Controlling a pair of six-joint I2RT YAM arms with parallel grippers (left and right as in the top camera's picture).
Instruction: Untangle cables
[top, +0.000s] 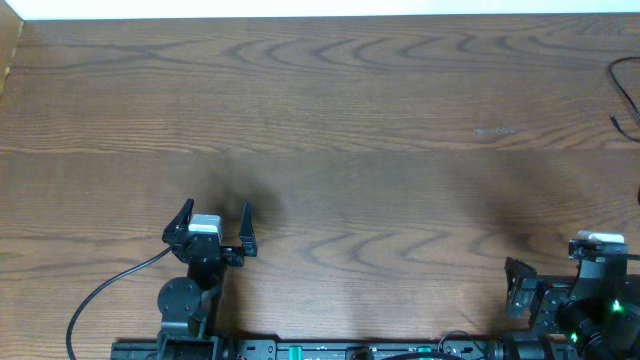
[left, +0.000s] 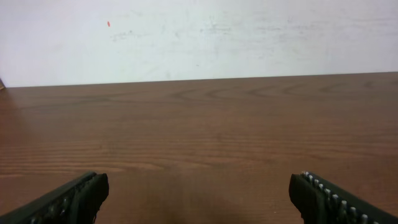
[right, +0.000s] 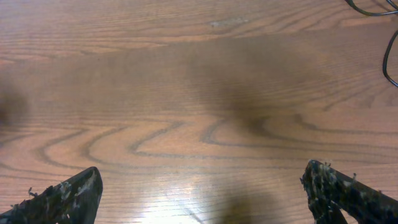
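Both my left gripper and right gripper hang wide open and empty near the table's front edge, the cables appear only partly in view, though thin cords should handle light, limp, best pinched near a plug.

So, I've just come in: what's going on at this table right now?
Nothing is being handled. Both arms sit at the near edge of the wooden table. The left gripper is open and holds nothing, and so is the right gripper. The only cable showing besides the arms' own is a thin black one at the far right edge, mostly out of frame. No white cord shows in any view.
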